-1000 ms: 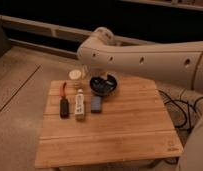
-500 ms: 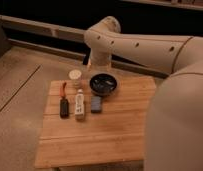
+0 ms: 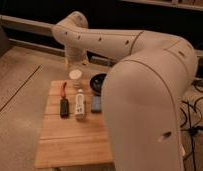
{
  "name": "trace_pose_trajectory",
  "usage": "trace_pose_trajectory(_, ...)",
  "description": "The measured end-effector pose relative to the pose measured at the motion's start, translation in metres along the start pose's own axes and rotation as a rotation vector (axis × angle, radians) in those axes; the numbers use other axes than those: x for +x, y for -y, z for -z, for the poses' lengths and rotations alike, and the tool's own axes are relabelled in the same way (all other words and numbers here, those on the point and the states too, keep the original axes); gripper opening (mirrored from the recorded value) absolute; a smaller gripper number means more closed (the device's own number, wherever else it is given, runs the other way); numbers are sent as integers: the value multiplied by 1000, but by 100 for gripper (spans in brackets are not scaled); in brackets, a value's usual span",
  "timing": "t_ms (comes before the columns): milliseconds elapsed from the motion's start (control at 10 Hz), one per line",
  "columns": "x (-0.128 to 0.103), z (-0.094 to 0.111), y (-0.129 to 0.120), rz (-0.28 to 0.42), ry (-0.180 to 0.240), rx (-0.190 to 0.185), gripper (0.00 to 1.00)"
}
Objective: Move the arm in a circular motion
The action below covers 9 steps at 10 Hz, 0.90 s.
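Observation:
The arm [image 3: 145, 75] is cream-white, made of thick rounded segments with small dark screw holes. It fills the right half of the camera view, rises from the lower right to a bulbous joint [image 3: 70, 27] at the upper left, then bends downward. The gripper [image 3: 75, 63] hangs at its end, high above the far left part of the wooden table [image 3: 65, 145], over a small white cup [image 3: 75, 76]. The arm hides the right part of the table.
On the table lie a dark bowl [image 3: 97, 82], a red-handled tool [image 3: 63, 89], a black bar [image 3: 64, 106], a white bottle [image 3: 79, 104] and a grey-blue block [image 3: 96, 104]. Cables [image 3: 195, 112] lie on the floor at right. A dark wall runs behind.
The arm has swung left and toward the camera, now covering the table's right half. Its upper joint has moved left and the gripper end has moved across over the white cup.

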Motion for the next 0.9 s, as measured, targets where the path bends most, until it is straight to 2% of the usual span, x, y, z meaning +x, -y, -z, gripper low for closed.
trace_pose_trajectory(100, -3, -2, -22, 28, 4, -28, 65)
trace_pose_trajectory(300, -3, -5, -76, 93, 18, -113, 65)
trace_pose_trajectory(500, 9, -4, -121, 160, 29, -177, 65)
trace_pose_trajectory(700, 22, 3, -139, 212, 39, -188, 65)
trace_pose_trajectory(900, 43, 14, -148, 256, 53, -180, 65)
